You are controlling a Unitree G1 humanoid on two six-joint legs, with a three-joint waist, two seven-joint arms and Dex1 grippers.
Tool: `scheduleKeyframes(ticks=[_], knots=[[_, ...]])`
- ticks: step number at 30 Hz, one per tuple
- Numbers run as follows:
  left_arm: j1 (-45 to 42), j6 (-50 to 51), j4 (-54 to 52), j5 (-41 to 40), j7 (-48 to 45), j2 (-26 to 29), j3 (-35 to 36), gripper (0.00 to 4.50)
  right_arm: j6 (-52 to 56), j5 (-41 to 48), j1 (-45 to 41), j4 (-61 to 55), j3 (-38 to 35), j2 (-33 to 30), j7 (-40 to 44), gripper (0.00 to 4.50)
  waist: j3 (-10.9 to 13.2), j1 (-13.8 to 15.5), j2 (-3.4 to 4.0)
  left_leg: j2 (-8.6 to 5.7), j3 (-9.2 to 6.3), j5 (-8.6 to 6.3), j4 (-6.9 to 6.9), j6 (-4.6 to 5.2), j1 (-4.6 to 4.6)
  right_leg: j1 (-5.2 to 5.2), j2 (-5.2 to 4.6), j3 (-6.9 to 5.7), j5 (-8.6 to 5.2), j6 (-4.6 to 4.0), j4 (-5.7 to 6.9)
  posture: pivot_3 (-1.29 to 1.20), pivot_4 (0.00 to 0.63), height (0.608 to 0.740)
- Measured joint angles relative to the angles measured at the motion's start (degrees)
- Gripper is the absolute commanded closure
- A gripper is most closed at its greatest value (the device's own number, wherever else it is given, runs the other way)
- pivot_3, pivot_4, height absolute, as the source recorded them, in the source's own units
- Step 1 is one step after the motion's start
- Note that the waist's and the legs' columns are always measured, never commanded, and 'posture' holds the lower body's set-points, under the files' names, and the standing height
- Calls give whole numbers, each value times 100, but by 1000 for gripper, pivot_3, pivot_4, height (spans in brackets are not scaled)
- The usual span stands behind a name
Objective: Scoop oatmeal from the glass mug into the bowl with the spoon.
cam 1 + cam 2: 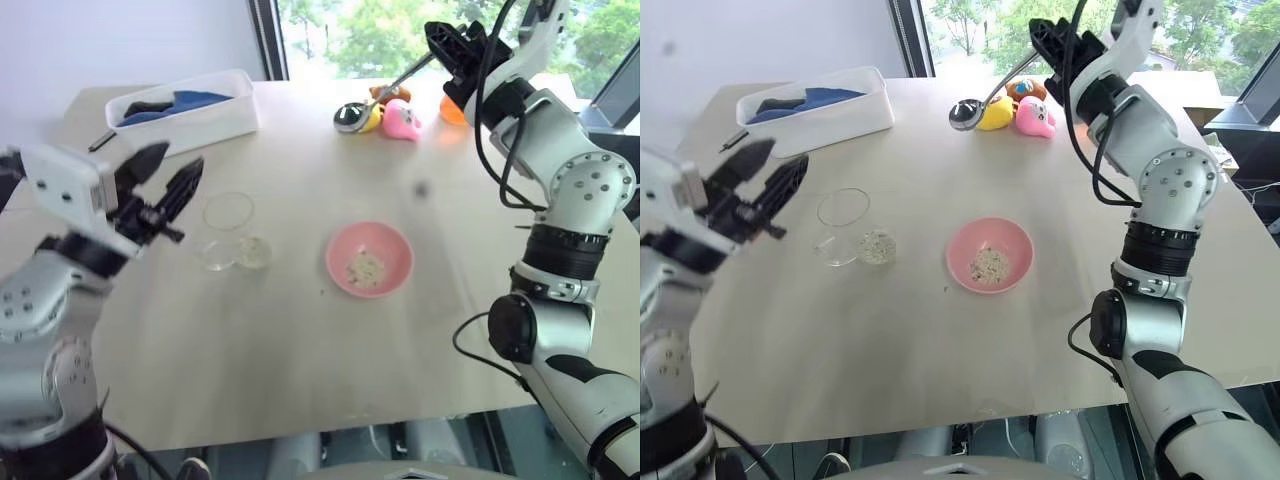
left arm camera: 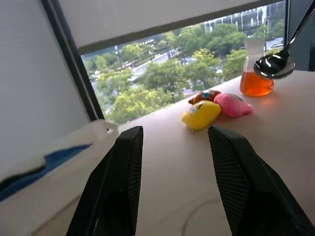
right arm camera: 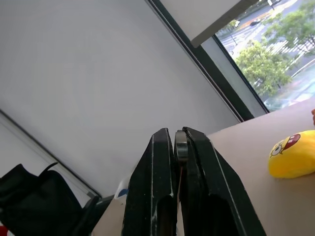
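Spoon [image 1: 985, 100] clamped in raised right pincer [image 1: 1045, 40]; left pincer [image 1: 765, 175] spread, empty.

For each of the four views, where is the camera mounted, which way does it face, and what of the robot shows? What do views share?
Left eye: on the head, looking down over the table; both arms, glass mug, bowl.
Right eye: same head camera, same scene.
Left wrist: faces along the open left tool toward the window.
Right wrist: faces along the right tool, shut on the spoon.
Shared: the yellow toy appears in all views.
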Motion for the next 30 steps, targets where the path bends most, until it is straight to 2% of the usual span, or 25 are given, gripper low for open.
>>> scheduleKeyframes(ticks=[3,4,9,13,20,30], knots=[[921,-372,-194,389,225,-552,-243,2353,-1,-32,-1,131,0,-55,84,4500,-1,48,-1,0,27,0,0,-1,2,-2,2,1,0,-1,-3,0,150,740],[1099,-490,-213,542,254,-585,-355,2353,0,-41,0,151,4,-77,99,4500,-1,64,0,2,31,2,0,-4,3,-3,4,1,0,-1,-4,0,150,740],[1768,-1566,-337,1731,894,-1215,-874,2353,5,-119,0,169,122,-76,282,4500,-4,107,3,2,39,3,2,-5,6,-3,2,11,1,-2,0,0,150,740],[2146,-2094,-238,2119,1063,-1537,-1230,2353,4,-196,0,194,149,-77,332,4500,-5,110,3,4,39,2,2,-4,6,-5,1,13,1,-2,-1,0,150,740],[1961,-2592,450,2446,1202,-1530,-1413,2353,4,-237,0,196,154,-67,363,4500,-5,113,3,4,38,1,2,-2,5,-5,1,12,1,-2,-1,0,150,740],[1312,-2831,1380,2721,1183,-1103,-1641,2353,9,-191,0,131,90,10,279,4500,-5,100,3,5,39,2,-2,-2,4,-8,2,10,1,-2,-3,0,150,740]])
